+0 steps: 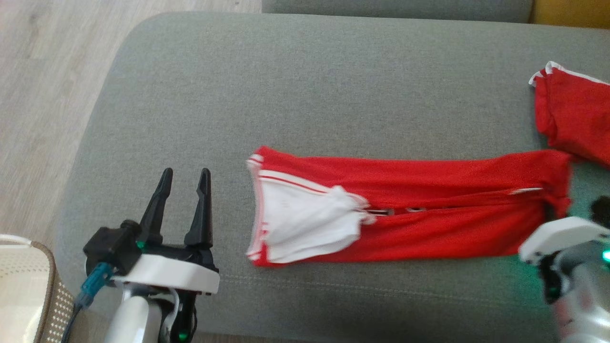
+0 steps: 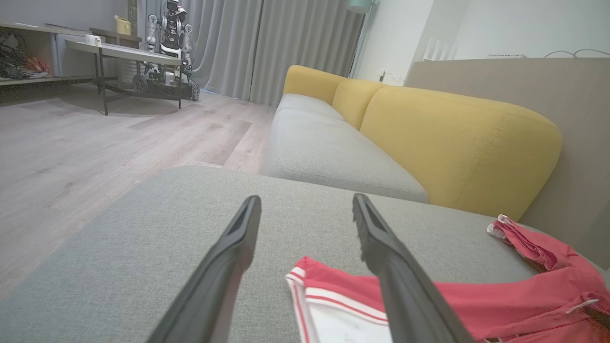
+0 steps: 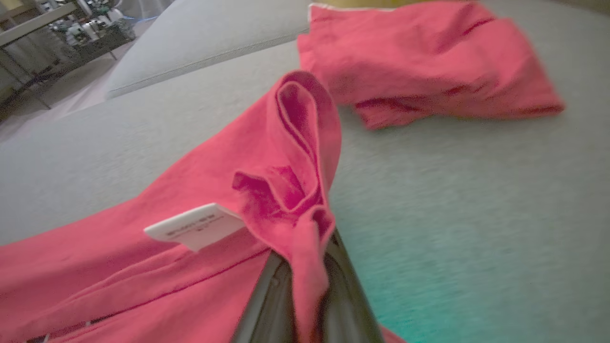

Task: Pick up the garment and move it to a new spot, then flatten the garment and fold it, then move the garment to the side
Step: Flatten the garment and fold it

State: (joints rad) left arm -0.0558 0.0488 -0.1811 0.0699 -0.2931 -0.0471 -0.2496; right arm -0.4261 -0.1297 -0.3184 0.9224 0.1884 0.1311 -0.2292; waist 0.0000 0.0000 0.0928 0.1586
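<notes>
The garment (image 1: 429,209) is red with white trim and a white inner panel at its left end. It lies stretched in a long band across the grey cushion (image 1: 333,85). My left gripper (image 1: 186,172) hovers open and holds nothing, left of the garment's white-trimmed end (image 2: 333,305). Its fingers (image 2: 238,247) point across the cushion. My right gripper (image 3: 310,238) is shut on a bunched fold at the garment's right end (image 3: 295,157), beside a white tag (image 3: 193,228). Another red garment (image 1: 572,114) with white edging lies at the far right, separate from the band.
Wooden floor (image 1: 43,95) runs along the cushion's left edge. A pale woven basket (image 1: 19,286) stands at the lower left. A yellow sofa back (image 2: 452,143) rises beyond the cushion. Far off in the room are a table and another robot (image 2: 167,38).
</notes>
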